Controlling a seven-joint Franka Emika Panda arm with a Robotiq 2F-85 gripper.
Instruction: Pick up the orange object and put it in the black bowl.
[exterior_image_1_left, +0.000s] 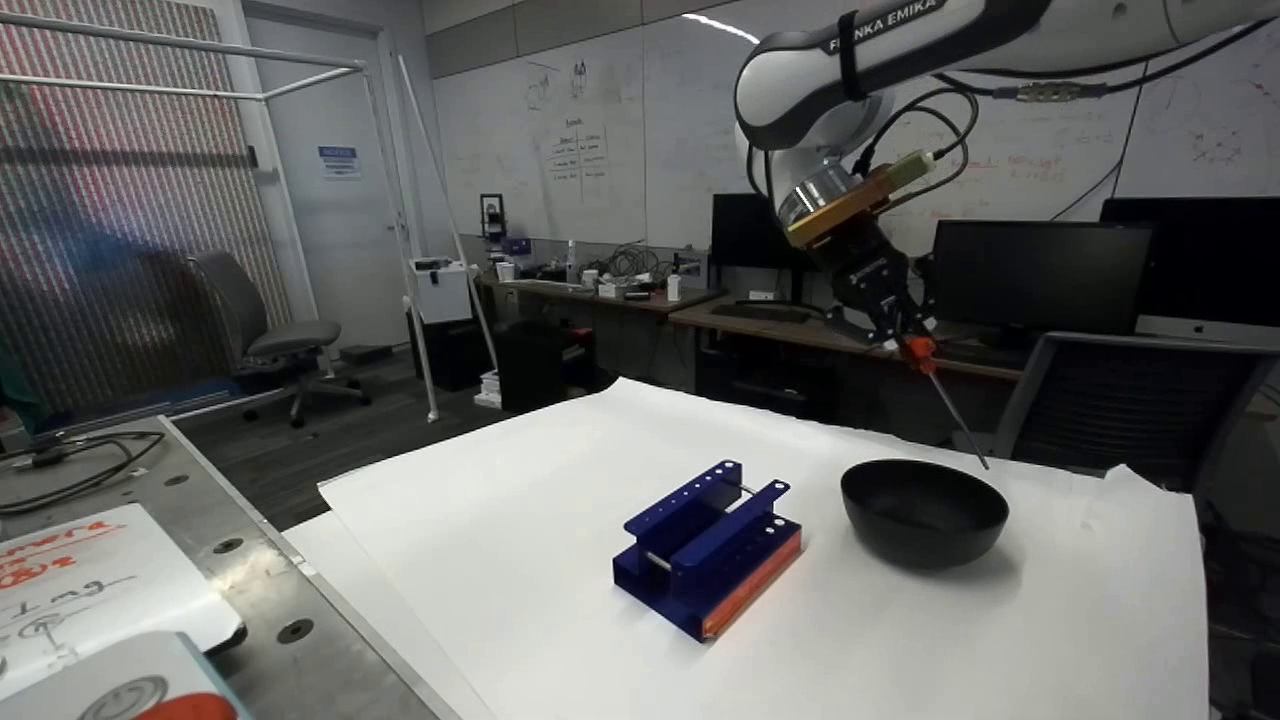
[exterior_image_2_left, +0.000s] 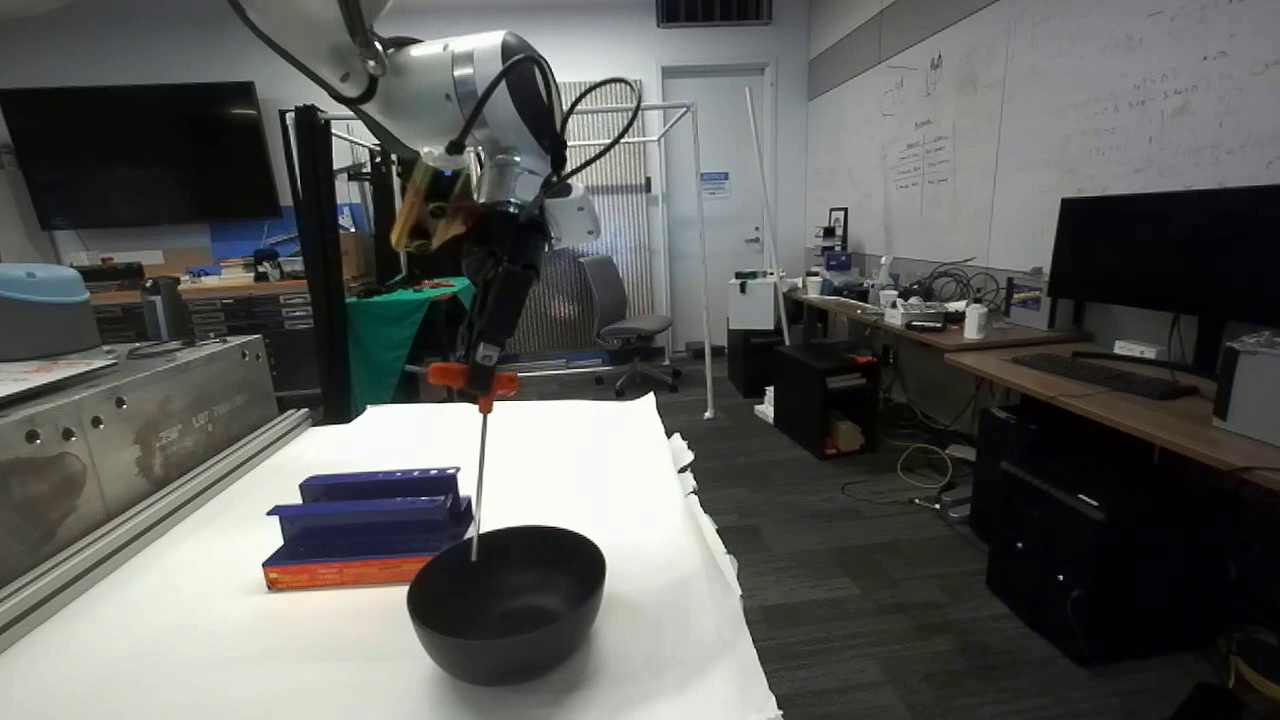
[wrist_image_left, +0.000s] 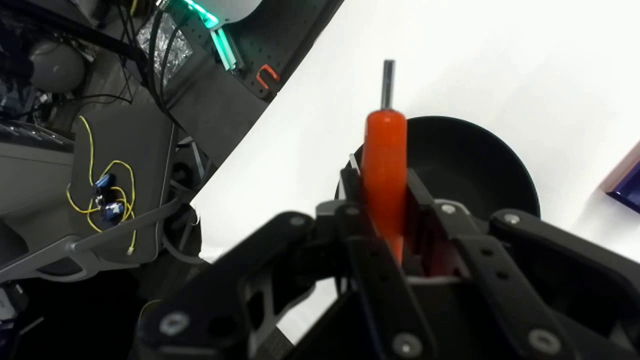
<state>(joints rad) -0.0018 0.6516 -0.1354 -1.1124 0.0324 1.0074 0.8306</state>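
Observation:
The orange object (exterior_image_1_left: 918, 352) is a T-shaped tool with an orange crossbar handle and a long thin metal shaft. It also shows in an exterior view (exterior_image_2_left: 450, 375) and in the wrist view (wrist_image_left: 385, 155). My gripper (exterior_image_2_left: 484, 372) is shut on the orange handle and holds the tool up, shaft pointing down. The black bowl (exterior_image_1_left: 925, 540) stands upright on the white-covered table below the gripper. It also shows in an exterior view (exterior_image_2_left: 510, 640) and in the wrist view (wrist_image_left: 470, 165). The shaft tip appears near the bowl's rim; its exact height over the bowl I cannot tell.
A blue slotted rack (exterior_image_1_left: 700, 540) with an orange lower edge stands beside the bowl; it also shows in an exterior view (exterior_image_2_left: 365, 515). A metal bench (exterior_image_2_left: 130, 430) runs along one table side. A dark chair (exterior_image_1_left: 1150, 400) stands behind the table.

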